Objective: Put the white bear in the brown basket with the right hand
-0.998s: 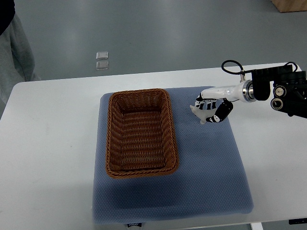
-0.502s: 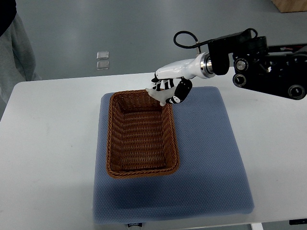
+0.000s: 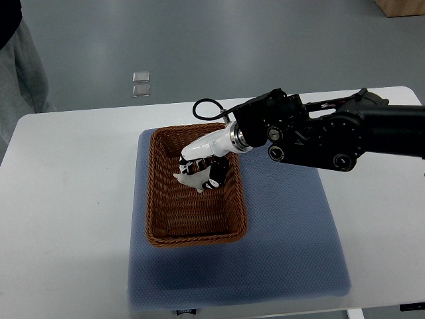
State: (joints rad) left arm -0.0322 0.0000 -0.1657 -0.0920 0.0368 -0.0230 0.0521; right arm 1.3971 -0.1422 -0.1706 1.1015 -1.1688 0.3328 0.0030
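The brown wicker basket [image 3: 159, 199] sits on the left part of a blue mat. My right hand [image 3: 199, 174] reaches in from the right and is over the basket's inside, near its far right part. Its fingers are curled around the small white bear [image 3: 188, 178], which hangs just above the basket floor. The left arm is out of view.
The blue mat [image 3: 285, 232] lies on a white table [image 3: 66, 199]. My right arm's black forearm [image 3: 312, 133] crosses above the mat's far right part. A person's grey sleeve [image 3: 20, 60] shows at the far left edge.
My right hand has carried the white bear leftward from above the mat, over the basket's far right rim, and lowered it inside the basket.
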